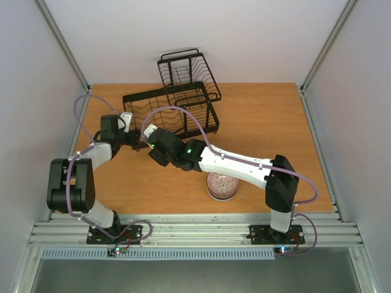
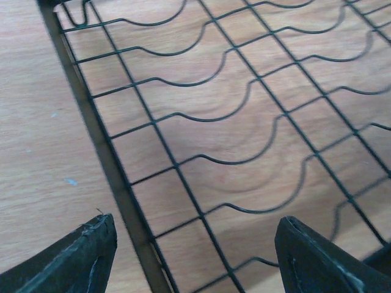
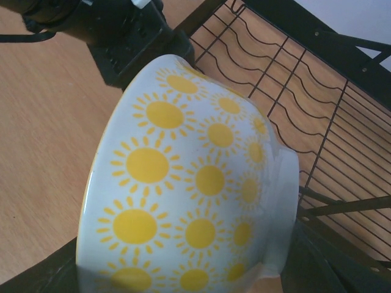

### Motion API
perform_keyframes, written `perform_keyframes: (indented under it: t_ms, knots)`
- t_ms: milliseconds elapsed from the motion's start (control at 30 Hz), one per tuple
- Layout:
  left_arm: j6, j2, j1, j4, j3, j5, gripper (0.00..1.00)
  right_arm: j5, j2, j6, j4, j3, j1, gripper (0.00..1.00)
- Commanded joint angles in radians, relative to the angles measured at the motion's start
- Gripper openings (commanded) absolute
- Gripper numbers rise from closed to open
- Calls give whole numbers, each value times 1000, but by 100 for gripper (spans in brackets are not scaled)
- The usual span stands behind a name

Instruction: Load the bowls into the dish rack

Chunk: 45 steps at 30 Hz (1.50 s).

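Observation:
A white bowl with yellow suns [image 3: 183, 183] fills the right wrist view, lying on its side between my right gripper's fingers [image 3: 317, 265], which are shut on it. In the top view my right gripper [image 1: 154, 146] hangs at the near left corner of the black wire dish rack [image 1: 177, 104] and covers that bowl. My left gripper [image 2: 195, 223] is open, nothing between its fingers, above the left edge bar of the rack's lower basket [image 2: 101, 140]. Another bowl, patterned in red [image 1: 222, 185], sits on the table under the right arm.
The rack's smaller raised basket [image 1: 189, 76] stands at the back, against the wall. The rack's wavy floor wires and frame [image 3: 293, 21] are just beyond the held bowl. My left gripper [image 1: 135, 139] is close beside the right one. White walls close in the table.

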Motion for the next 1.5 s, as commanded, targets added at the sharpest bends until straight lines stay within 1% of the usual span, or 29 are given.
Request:
perform_keyframes:
  t_ms: [0, 100, 167, 200, 233, 267, 300, 333, 567, 700, 900, 1000, 1033, 1067, 1100, 1133, 1267, 1367, 1467]
  knots:
    - [-1, 65, -13, -23, 70, -138, 72, 45, -4, -13, 37, 24, 6, 1]
    - [31, 64, -28, -47, 71, -201, 68, 65, -10, -13, 46, 14, 6, 1]
    - [55, 49, -87, -54, 62, -227, 59, 76, -14, -15, 50, 9, 6, 1]
    - [64, 44, -104, -53, 60, -231, 49, 81, -17, -16, 52, 5, 6, 1]
    - [84, 40, -121, -68, 60, -259, 35, 86, -20, -16, 55, 1, 6, 1]
    - [94, 34, -138, -81, 58, -282, 26, 90, -26, -15, 57, -5, 6, 1]
    - [107, 29, -150, -77, 53, -300, 20, 93, -30, -14, 58, -11, 6, 1]
    - [115, 24, -161, -71, 46, -314, 17, 97, -36, -10, 60, -17, 6, 1]
    - [150, -4, -200, -114, 24, -334, 14, 119, -70, 3, 58, -67, 6, 1]
    - [188, -9, -240, -169, 16, -322, 13, 125, -86, 11, 44, -88, 6, 1]
    - [211, -45, -258, -252, -5, -284, 12, 136, -120, 21, 30, -116, 7, 1]
    - [220, -95, -261, -297, -25, -253, 13, 141, -136, 22, 28, -127, 7, 1]
    - [222, -116, -261, -310, -32, -241, 15, 141, -140, 22, 27, -131, 8, 1]
    - [224, -139, -262, -325, -39, -238, 20, 144, -143, 22, 29, -133, 7, 1]
    - [224, -160, -262, -336, -48, -220, 31, 142, -142, 21, 31, -135, 7, 1]
    - [223, -184, -262, -339, -55, -210, 40, 141, -142, 18, 33, -136, 8, 1]
    - [204, -249, -260, -323, -81, -195, 60, 131, -122, 2, 36, -118, 9, 1]
    - [188, -274, -256, -292, -92, -196, 69, 137, -90, -30, 31, -84, 22, 1]
    - [167, -295, -233, -262, -102, -184, 73, 170, -38, -82, 19, -32, 41, 1]
